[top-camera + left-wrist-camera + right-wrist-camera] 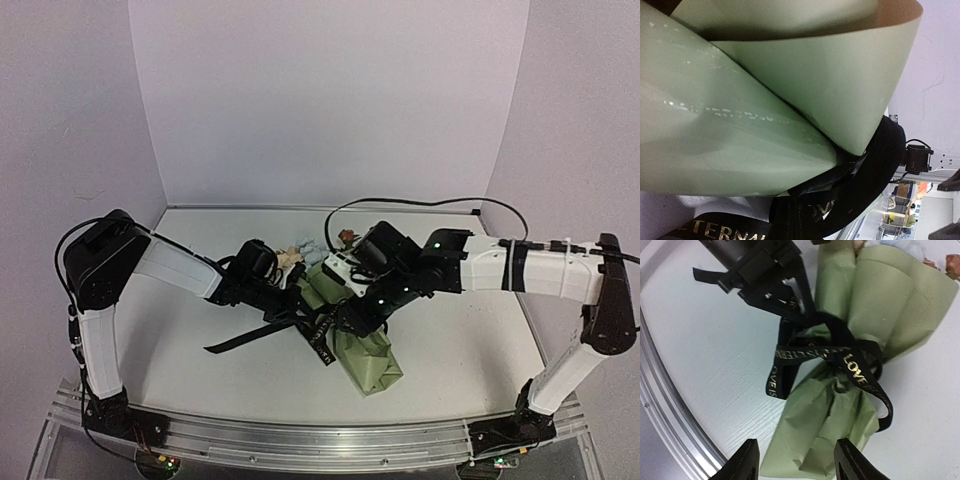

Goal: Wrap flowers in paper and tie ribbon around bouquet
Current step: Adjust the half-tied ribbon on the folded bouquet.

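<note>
The bouquet lies mid-table: olive-green paper (pixel 370 365) (pixel 790 100) (pixel 825 425) wrapped round the flowers (pixel 308 250) (pixel 920 247), whose pale heads stick out at the far end. The black lettered ribbon (pixel 245 340) (pixel 715 231) (pixel 810 352) is looped round the bouquet's waist, and one tail trails left across the table. My left gripper (pixel 292 305) (pixel 790 287) presses against the bouquet's left side, shut on the ribbon by the loop. My right gripper (pixel 345 322) (pixel 797 462) hangs open above the paper's narrow near end with nothing between its fingers (pixel 746 462).
An aluminium rail (pixel 300 440) (pixel 665 405) runs along the table's near edge. White walls close the back and both sides. A black cable (pixel 420 203) arcs over the right arm. White tabletop (pixel 200 240) shows to the left of the bouquet.
</note>
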Action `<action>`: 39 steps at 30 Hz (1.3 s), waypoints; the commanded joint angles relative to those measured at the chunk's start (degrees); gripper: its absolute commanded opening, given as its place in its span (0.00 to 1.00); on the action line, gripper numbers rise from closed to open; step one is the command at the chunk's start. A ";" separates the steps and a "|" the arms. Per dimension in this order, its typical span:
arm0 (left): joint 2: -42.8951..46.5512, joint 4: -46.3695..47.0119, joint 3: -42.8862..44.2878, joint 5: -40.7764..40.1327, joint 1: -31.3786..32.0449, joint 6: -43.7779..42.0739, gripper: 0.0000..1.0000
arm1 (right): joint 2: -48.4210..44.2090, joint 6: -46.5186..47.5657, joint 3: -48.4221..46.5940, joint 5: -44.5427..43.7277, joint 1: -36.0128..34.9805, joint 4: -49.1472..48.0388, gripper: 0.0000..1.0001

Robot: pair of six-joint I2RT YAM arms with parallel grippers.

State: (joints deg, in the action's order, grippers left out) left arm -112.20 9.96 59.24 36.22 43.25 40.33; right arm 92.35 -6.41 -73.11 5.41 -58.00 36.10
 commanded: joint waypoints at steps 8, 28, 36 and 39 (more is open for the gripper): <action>3.95 3.78 -2.99 -3.44 1.55 -9.96 0.00 | 15.01 4.24 -11.74 2.64 -1.24 3.53 0.56; 5.80 10.95 -6.51 6.37 1.67 -12.00 0.00 | 22.32 2.44 -10.46 3.82 -3.07 -0.61 0.54; 5.22 15.67 -7.43 8.44 1.45 -7.54 0.00 | 20.00 -0.22 -1.35 -5.21 -5.10 -12.69 0.54; 4.81 19.32 -8.32 9.90 0.92 -4.60 0.00 | 19.22 -0.98 1.65 -7.63 -5.11 -17.43 0.53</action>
State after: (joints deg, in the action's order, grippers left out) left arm -109.16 17.30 50.02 41.04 44.19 32.21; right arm 112.47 -6.07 -75.87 2.72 -62.44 23.68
